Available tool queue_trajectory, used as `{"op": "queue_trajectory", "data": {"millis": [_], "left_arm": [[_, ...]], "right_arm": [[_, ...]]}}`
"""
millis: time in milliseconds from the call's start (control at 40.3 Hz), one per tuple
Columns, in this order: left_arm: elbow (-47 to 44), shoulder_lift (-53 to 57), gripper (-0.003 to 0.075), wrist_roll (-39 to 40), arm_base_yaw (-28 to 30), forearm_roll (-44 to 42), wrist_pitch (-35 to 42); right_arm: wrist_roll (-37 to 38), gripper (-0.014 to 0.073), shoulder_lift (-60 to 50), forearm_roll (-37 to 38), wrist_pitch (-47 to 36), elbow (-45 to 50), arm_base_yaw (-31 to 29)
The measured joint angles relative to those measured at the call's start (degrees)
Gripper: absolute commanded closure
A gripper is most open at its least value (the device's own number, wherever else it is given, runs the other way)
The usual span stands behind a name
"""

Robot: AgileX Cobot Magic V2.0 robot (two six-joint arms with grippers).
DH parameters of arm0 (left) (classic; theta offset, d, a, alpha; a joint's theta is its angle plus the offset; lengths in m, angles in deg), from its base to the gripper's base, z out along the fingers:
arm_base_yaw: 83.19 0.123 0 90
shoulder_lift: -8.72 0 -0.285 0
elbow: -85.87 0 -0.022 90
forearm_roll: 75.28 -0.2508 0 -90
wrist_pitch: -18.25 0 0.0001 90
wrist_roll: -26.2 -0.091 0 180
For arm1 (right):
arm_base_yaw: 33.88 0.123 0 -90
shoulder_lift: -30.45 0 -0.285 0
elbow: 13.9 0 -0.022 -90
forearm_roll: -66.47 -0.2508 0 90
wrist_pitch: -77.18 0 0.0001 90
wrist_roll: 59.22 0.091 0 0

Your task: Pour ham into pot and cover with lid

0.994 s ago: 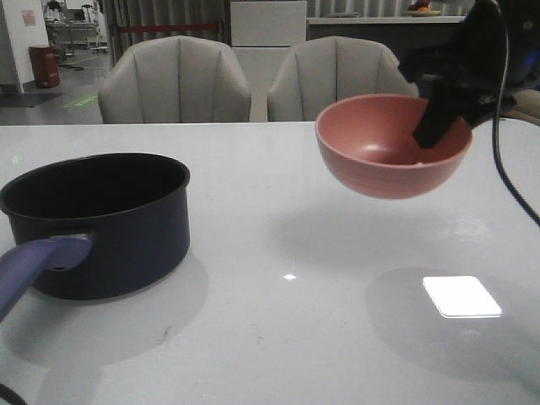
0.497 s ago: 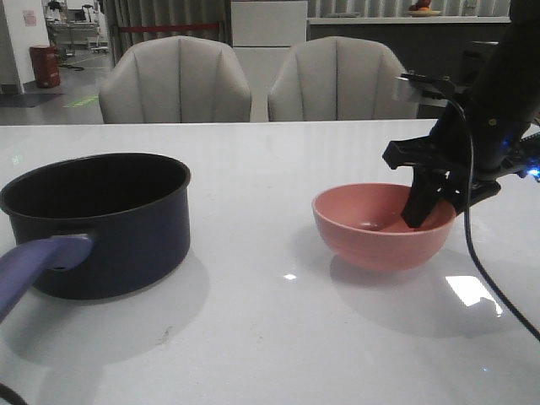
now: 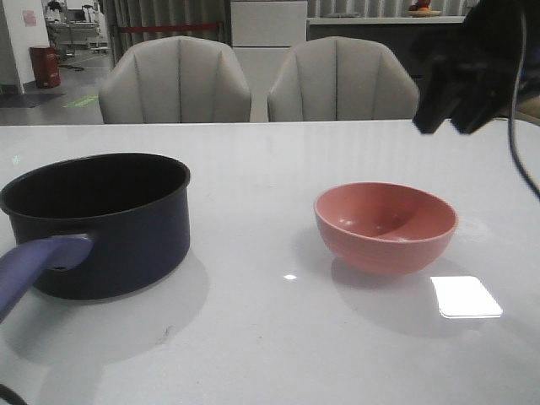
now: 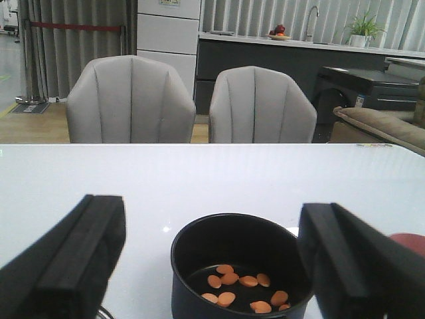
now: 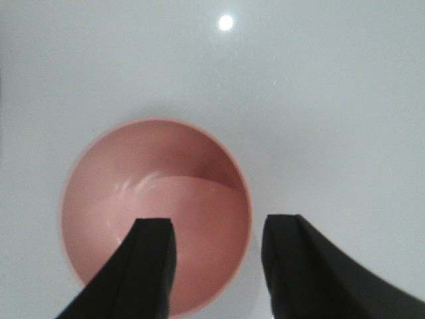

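The ham (image 4: 243, 292) lies as scattered orange slices on the floor of the pot (image 3: 105, 221), which stands on the worktop (image 3: 270, 337) toward 9 o'clock in the front view, its long handle (image 3: 34, 266) running out toward 7 o'clock. The pouring step therefore appears done; covering remains, and the lid is not visible in any view, so its bearing from either claw cannot be told. The left claw (image 4: 212, 266), jaws wide apart and empty, looks straight at the pot and is judged the nearer arm to it. The pink bowl (image 3: 386, 226) rests empty toward 3 o'clock, well apart from the pot. The right claw (image 5: 216, 266), jaws apart and holding nothing, hangs above and to the right of the bowl.
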Motion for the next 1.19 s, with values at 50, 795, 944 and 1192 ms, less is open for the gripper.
{"op": "queue_trajectory", "data": {"millis": [50,795,944,1192], "left_arm": [[0.0,0.0,0.0134,0.0,0.0,0.0,0.0],[-0.1,0.0,0.0135,0.0,0.0,0.0,0.0],[-0.1,0.0,0.0134,0.0,0.0,0.0,0.0],[-0.1,0.0,0.0134,0.0,0.0,0.0,0.0]], "right_arm": [[0.0,0.0171,-4.6,0.1,-0.5,1.5,0.0],[-0.1,0.0171,-67.1,-0.5,-36.7,50.5,4.5],[-0.1,0.0181,-72.3,-0.8,-38.3,57.9,4.5],[-0.1,0.0442,-73.0,-0.9,-38.9,60.9,4.5]]}}
